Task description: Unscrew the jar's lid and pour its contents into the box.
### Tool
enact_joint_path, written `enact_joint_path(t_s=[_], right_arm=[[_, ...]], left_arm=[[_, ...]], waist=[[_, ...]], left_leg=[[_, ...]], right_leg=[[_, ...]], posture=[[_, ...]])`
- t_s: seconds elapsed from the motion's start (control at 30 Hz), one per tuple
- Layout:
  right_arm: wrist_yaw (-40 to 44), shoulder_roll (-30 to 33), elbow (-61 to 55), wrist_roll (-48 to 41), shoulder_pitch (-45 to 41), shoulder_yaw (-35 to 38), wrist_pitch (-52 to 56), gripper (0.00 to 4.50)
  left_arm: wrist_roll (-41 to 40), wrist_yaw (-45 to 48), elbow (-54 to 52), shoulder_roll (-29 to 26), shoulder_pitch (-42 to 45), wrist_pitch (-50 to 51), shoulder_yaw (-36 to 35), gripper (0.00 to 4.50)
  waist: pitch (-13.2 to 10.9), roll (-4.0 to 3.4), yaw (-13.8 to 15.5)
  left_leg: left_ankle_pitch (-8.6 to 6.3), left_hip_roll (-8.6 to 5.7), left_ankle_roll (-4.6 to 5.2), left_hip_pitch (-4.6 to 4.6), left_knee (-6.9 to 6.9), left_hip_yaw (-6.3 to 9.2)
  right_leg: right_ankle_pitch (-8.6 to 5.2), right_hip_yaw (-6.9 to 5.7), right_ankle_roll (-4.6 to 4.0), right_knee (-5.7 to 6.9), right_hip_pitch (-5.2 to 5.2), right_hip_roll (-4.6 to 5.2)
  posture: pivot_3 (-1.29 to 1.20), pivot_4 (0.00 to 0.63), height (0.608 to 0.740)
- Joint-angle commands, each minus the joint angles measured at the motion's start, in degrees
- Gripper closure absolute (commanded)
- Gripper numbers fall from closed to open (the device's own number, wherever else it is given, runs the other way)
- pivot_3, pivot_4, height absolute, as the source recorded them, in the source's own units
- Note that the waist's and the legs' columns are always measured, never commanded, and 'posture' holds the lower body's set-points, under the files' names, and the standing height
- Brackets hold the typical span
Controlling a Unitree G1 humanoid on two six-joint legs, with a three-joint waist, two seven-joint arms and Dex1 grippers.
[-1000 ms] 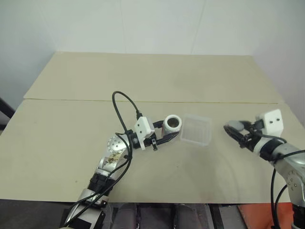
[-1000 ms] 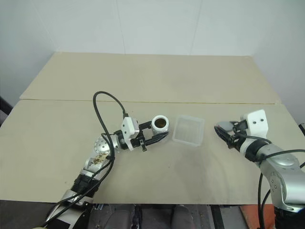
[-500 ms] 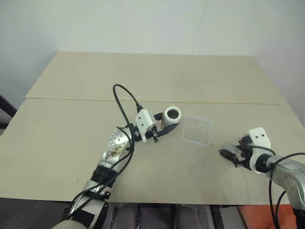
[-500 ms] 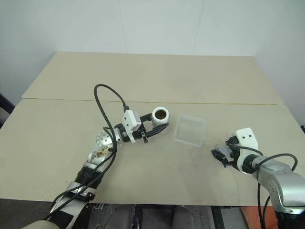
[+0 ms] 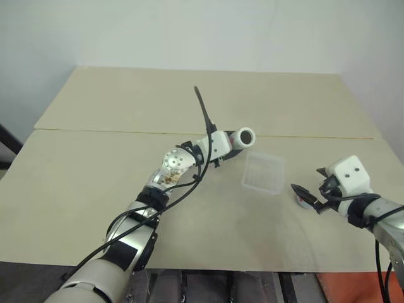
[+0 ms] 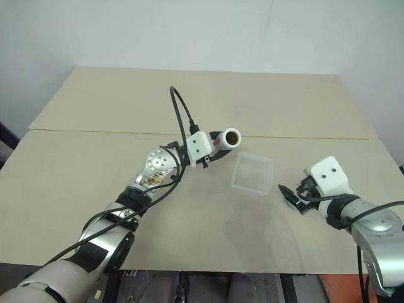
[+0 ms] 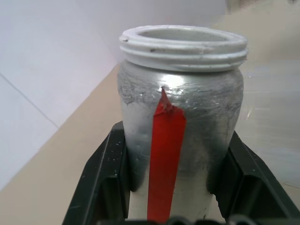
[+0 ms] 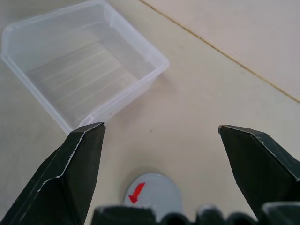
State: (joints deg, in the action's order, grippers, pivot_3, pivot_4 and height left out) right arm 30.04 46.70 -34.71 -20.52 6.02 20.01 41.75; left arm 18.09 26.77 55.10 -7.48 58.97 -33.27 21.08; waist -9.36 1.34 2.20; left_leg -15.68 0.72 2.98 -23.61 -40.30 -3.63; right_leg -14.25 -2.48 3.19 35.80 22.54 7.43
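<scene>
The left gripper [image 7: 164, 187] pinches the uncapped silver-grey red-striped jar [image 5: 243, 137] tipped partway just left of the clear plastic box [image 5: 263, 173], the right gripper [image 8: 159, 136] spread above the grey lid [image 8: 152, 197] on the table; pouring is still to come, needing further tilt over the box.

Silver-grey jointed arms with black cables; each wrist carries a white boxy housing, and each tool [image 5: 309, 196] has two black wedge-shaped fingers [image 8: 79, 168].
</scene>
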Motion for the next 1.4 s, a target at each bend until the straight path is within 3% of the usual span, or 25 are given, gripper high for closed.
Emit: enact_joint_path(t_s=[0.03,0.17,0.37,0.6,1.03,1.23,1.4], right_arm=[[3.45,-0.36,-7.66,-2.67,3.74,5.49,-2.06,0.02],[4.8,-3.13,-12.0,-3.62,9.89,7.44,-3.58,0.02],[2.23,-6.23,-15.0,-4.38,10.67,7.65,-2.18,0.02],[0.2,-7.51,-17.36,-4.53,12.01,7.66,-1.1,0.02],[-1.18,-7.16,-16.21,-5.29,9.57,6.59,-0.24,0.02],[-1.33,-6.84,-14.74,-4.34,8.27,4.96,-0.42,0.02],[-1.11,-6.51,-14.19,-3.61,7.97,4.82,-0.79,0.02]], left_arm=[[12.25,-16.47,7.3,1.35,9.0,-6.72,6.43,2.59],[26.05,-34.32,14.93,3.76,16.47,-6.66,16.79,2.59],[41.88,-54.77,20.76,6.89,22.28,0.8,30.64,2.59],[51.17,-66.01,23.43,8.36,24.23,7.73,39.39,2.59],[58.75,-69.75,24.52,8.23,25.59,10.98,46.95,2.59],[55.9,-67.91,24.6,7.75,24.98,10.35,44.14,2.59],[43.19,-56.52,24.51,6.53,22.04,2.73,32.0,2.59]], waist=[[0.0,0.0,0.36],[0.0,0.02,0.61],[-0.04,0.07,0.05],[-0.03,0.05,0.04],[-0.03,0.06,0.22],[-0.03,0.05,0.17],[-0.02,0.04,0.09]], left_leg=[[-0.01,-0.01,0.02,-0.07,-0.04,0.02],[-0.11,-0.02,0.18,-0.16,-0.09,0.07],[-0.14,-0.01,0.23,-0.22,-0.19,0.03],[-0.04,-0.01,0.06,-0.56,-0.22,-0.03],[0.0,0.01,-0.01,-0.75,-0.44,-0.04],[0.01,0.0,-0.03,-0.74,-0.46,-0.05],[0.06,0.02,-0.11,-0.74,-0.48,-0.05]], right_leg=[[0.0,-0.01,0.01,0.01,0.02,0.01],[0.03,-0.07,0.12,-0.07,-0.07,0.01],[0.03,0.01,0.18,-0.05,0.08,0.05],[0.02,0.12,0.17,0.17,0.62,0.04],[0.02,0.09,0.17,0.22,0.68,0.04],[0.03,0.09,0.17,0.28,0.68,0.04],[0.03,0.09,0.17,0.3,0.68,0.04]], posture=[[0.0,0.15,0.74],[0.0,0.15,0.74],[0.0,0.15,0.74],[0.0,0.15,0.74],[0.0,0.15,0.74],[0.0,0.15,0.74],[0.0,0.15,0.74]])
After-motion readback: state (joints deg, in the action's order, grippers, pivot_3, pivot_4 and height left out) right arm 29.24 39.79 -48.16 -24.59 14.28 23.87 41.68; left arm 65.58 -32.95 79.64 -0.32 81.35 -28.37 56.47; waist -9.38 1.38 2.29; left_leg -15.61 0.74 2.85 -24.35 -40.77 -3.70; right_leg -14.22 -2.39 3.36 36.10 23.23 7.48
